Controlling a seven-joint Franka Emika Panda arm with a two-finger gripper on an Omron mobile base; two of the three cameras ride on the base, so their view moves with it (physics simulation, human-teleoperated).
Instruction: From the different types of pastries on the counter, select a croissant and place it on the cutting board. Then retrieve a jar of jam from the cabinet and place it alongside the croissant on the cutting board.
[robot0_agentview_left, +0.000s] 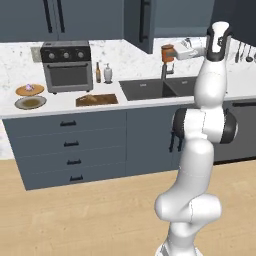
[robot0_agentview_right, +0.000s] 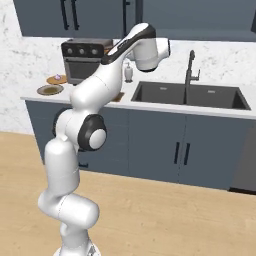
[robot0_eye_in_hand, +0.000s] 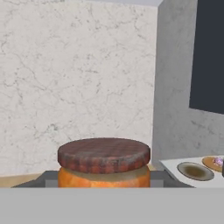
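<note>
Gripper (robot0_agentview_left: 170, 53) raised high over the floor in front of the counter, closed on a jar of jam (robot0_agentview_left: 167, 52) held clear of the counter (robot0_agentview_left: 60, 107), in front of the marbled wall and just below the dark upper cabinets (robot0_agentview_left: 90, 17). Jar orange-bodied with a reddish-brown checked lid, seen close up in the hand view (robot0_eye_in_hand: 104, 162) with dark finger tips (robot0_eye_in_hand: 48, 178) flanking it low on either side. Faucet (robot0_agentview_left: 164, 71) directly beneath the held jar in the left base view; same faucet (robot0_agentview_right: 190, 67) standing at the back of the sink (robot0_agentview_right: 190, 95) in the right base view. Cutting board (robot0_agentview_left: 97, 100) lying on the counter left of the sink, in front of the toaster oven (robot0_agentview_left: 67, 66), with a brownish pastry, apparently the croissant (robot0_agentview_left: 90, 98), on its left part; detail too small to confirm. Two bottles (robot0_agentview_left: 103, 73) standing between oven and sink. Two plates at the far left of the counter: nearer one (robot0_agentview_left: 30, 102) empty, farther one (robot0_agentview_left: 29, 90) with a pinkish item. Jar well apart from the cutting board, up and to its right.
</note>
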